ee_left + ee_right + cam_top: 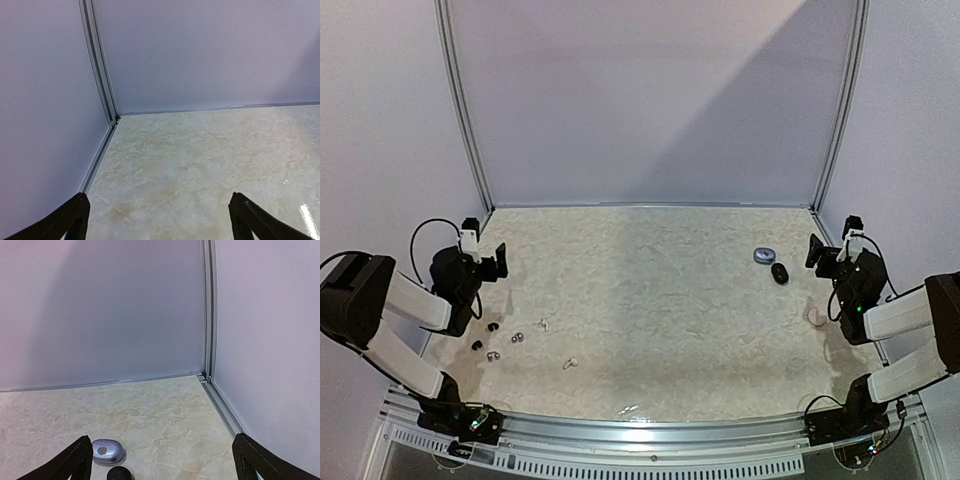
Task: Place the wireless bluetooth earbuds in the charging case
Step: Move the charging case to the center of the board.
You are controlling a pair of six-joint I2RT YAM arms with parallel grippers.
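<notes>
Standing spread wide apart, the two black fingers (70, 222) of the left gripper (159, 200) poke in at the lower corners of the left wrist view with only the cream, marble-patterned tabletop (200, 150) between them; they hold nothing and touch nothing. The right gripper (162, 437) is just as wide open and grips nothing either, its black fingers (260, 462) at the lower corners of the right wrist view. Low in that view, just inside the left-hand finger, lies a silvery-grey oval charging case (107, 452) with a small round mark on its domed top. Right beside it, at the bottom edge, is a black rounded charging case (120, 473), mostly cut off. In the overhead view these two sit at centre right of the frame, and a third, pale pinkish-white case (814, 316) lies lower down, near the right arm (905, 318). All three look closed, so what is inside them cannot be told. The six tiny wireless bluetooth earbuds (494, 355) lie loose on the tabletop at lower left of the overhead view, well apart from the cases. The black pair (492, 327) is furthest left, the silvery-grey pair (517, 337) just right of it, and the white pair (543, 324) furthest right, its second bud lower in the frame.
</notes>
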